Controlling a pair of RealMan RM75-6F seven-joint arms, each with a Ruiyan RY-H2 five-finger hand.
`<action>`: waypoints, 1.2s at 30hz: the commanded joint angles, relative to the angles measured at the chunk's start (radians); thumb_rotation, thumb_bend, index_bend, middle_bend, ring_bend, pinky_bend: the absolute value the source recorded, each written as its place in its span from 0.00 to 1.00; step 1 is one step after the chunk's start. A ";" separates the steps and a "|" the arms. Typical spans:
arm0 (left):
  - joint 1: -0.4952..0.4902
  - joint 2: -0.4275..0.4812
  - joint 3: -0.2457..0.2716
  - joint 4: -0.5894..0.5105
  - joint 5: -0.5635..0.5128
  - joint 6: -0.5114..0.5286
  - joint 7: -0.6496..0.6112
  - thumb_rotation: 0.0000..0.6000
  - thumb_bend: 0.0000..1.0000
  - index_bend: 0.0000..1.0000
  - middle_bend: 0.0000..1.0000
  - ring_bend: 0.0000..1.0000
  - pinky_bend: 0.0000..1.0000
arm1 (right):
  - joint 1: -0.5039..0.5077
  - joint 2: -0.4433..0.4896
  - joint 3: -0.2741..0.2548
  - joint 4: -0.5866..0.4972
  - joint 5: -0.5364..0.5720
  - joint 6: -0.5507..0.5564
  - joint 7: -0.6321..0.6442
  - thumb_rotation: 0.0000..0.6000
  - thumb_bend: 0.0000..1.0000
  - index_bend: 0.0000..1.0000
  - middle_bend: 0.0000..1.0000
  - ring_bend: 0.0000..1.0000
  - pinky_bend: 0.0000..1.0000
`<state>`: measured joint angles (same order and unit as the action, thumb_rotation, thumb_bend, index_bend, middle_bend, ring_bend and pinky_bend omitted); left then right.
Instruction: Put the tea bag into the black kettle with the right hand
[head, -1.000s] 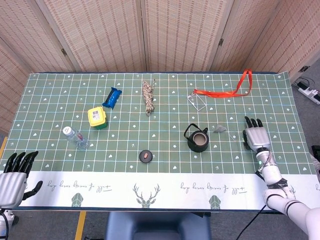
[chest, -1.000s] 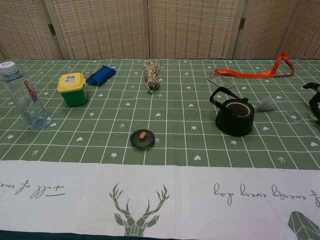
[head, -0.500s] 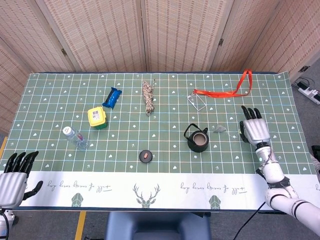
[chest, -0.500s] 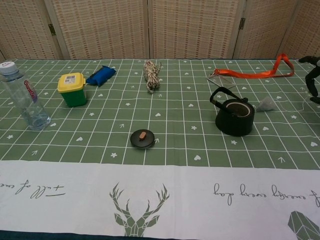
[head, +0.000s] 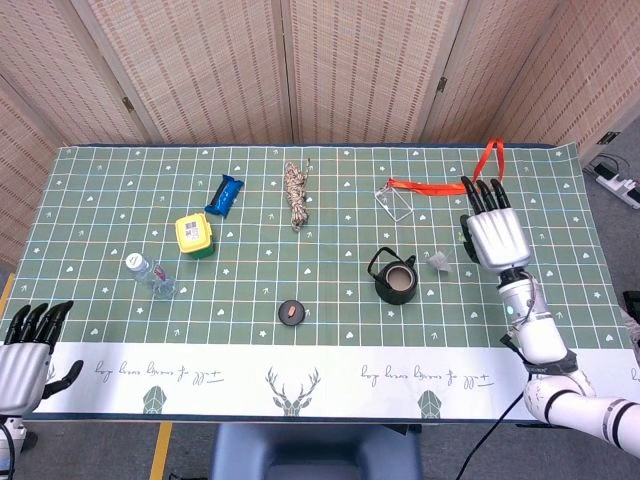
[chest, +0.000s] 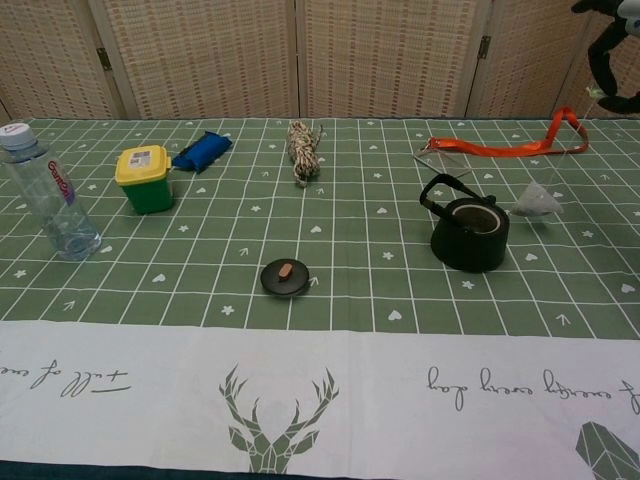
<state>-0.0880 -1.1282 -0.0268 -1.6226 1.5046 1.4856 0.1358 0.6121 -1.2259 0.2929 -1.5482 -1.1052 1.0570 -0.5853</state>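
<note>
2 robot hands in shot, but only 1 matters. The right robot hand (head: 493, 238) hangs high above the counter (head: 330, 345), over the spot just right of the tea bag (head: 438, 262), with its fingers stretched out long in the head view. From the chest view only a curl of dark fingertips (chest: 608, 48) shows at the top corner, and I cannot tell whether they pinch the bag's thread or hold nothing at all. The left robot hand (head: 27, 352) idles at the near left corner, fingers apart, nothing in it.

The tea bag sits just right of the kettle (head: 396, 280), close beside it but not touching. The kettle's mouth is open, and its lid (head: 291, 312) lies well to the left near the front.

Now the risks, as I judge them. That bag is small, light and limp. If the thread is in the fingers, a quick lift could set the bag swinging so it misses the mouth or snags on the handle arching at the kettle's left. If nothing is held, those big fingers coming down may push the bag flat or skid it away. There is also a clear card holder on the orange lanyard (head: 450, 185) just behind, easy to clip on the way across. The kettle itself could be nudged by a low wrist.
</note>
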 joint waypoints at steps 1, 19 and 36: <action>0.001 0.003 -0.001 -0.001 -0.002 0.002 -0.005 1.00 0.27 0.00 0.08 0.04 0.02 | 0.028 0.036 0.021 -0.067 0.043 0.025 -0.069 1.00 0.42 0.64 0.00 0.00 0.00; -0.001 0.016 -0.011 0.001 -0.021 -0.008 -0.038 1.00 0.27 0.00 0.08 0.04 0.02 | 0.137 0.055 0.035 -0.178 0.151 0.045 -0.197 1.00 0.42 0.64 0.00 0.00 0.00; -0.001 0.023 -0.011 0.001 -0.025 -0.012 -0.050 1.00 0.27 0.00 0.08 0.05 0.02 | 0.213 -0.002 -0.021 -0.159 0.220 0.050 -0.278 1.00 0.42 0.64 0.00 0.00 0.00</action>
<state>-0.0894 -1.1055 -0.0382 -1.6219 1.4797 1.4737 0.0857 0.8219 -1.2249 0.2748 -1.7109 -0.8874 1.1095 -0.8641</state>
